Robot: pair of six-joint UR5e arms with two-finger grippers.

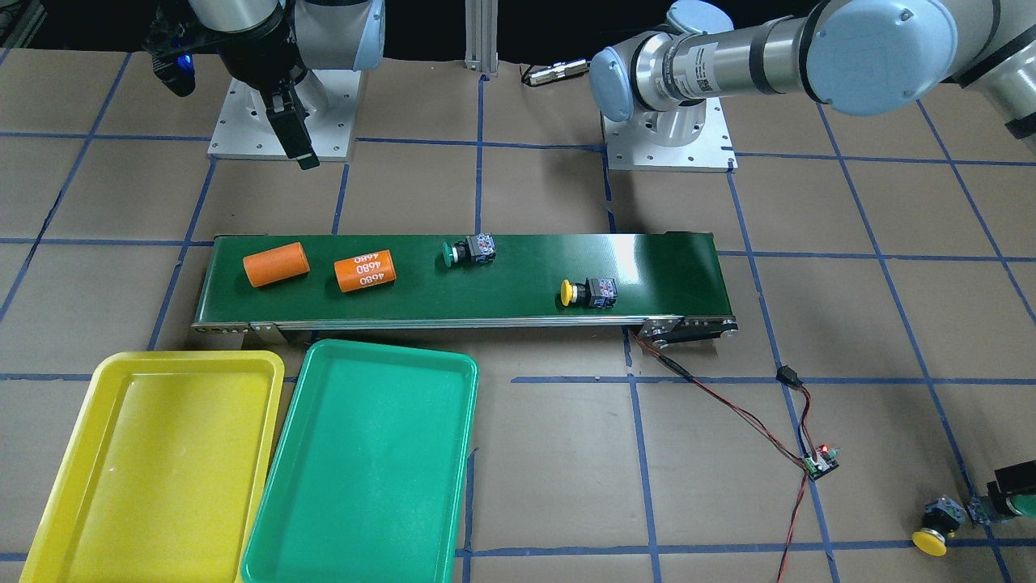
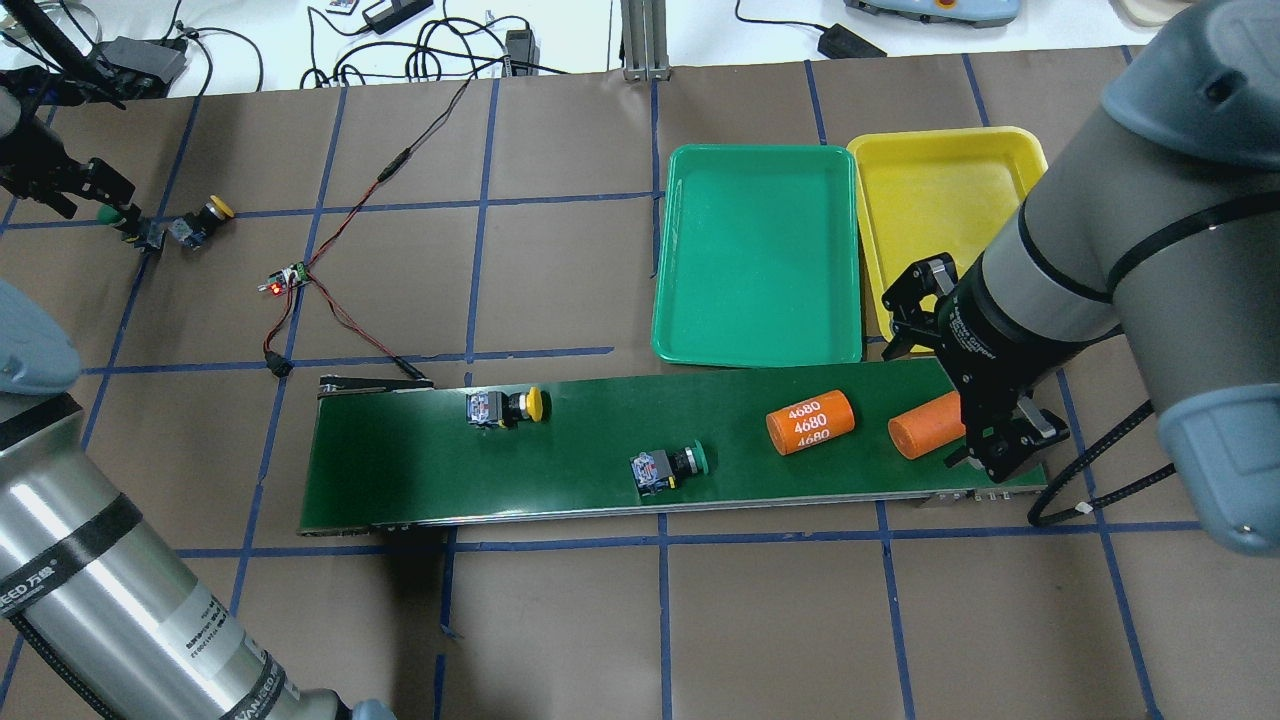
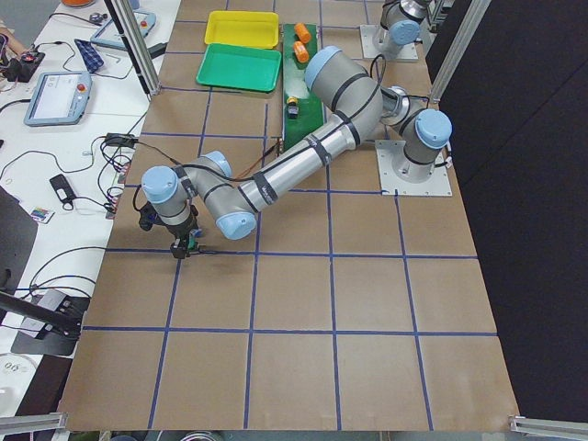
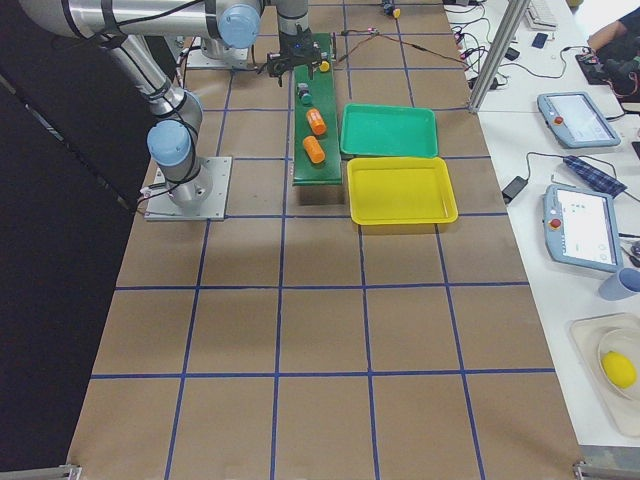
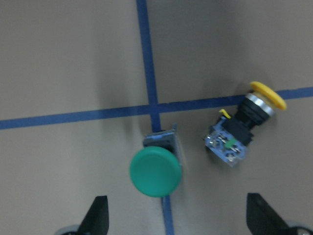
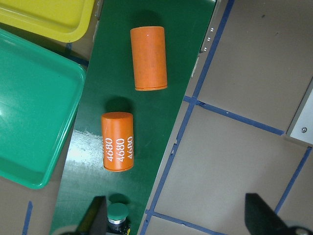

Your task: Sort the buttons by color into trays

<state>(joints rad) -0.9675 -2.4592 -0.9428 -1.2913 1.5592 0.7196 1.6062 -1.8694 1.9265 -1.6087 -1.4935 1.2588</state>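
- Left gripper (image 5: pixel 181 221): you see its two dark fingertips spread wide, holding nothing. They are above the loose green button without touching it.
- Loose green button (image 5: pixel 155 172): it sits on a blue tape crossing at the far left of the table. It has a round, smooth, matt green cap on a grey-black block body. From this angle you cannot quite tell whether it stands or lies on its side.
- Loose yellow button (image 5: pixel 244 122): it lies tilted just right of the green one, apart from it. Note the domed yellow mushroom cap, metal collar, black neck and boxy body.
- Conveyor belt (image 1: pixel 526 275): a long, dark-green, faintly glossy strip with metal side rails runs across the middle of the table.
- Belt yellow button (image 1: pixel 588 292): it lies on its side on the belt's left part.
- Belt green button (image 1: pixel 469 249): it lies on its side near the belt's middle.
- Plain orange cylinder (image 1: pixel 276 264) and marked orange cylinder (image 1: pixel 365 270): both are smooth and lie on their sides on the belt's right part. The second is printed 4680 in white.
- Right gripper (image 6: pixel 181 218): it hangs over the belt's right end with its fingers wide apart and nothing between them.
- Green tray (image 1: pixel 364 470) and yellow tray (image 1: pixel 162 453): these shallow, glossy plastic rectangles with rounded corners sit beyond the belt on the right, just beside each other.
- Table (image 1: pixel 850 324): brown paper with a blue tape grid.
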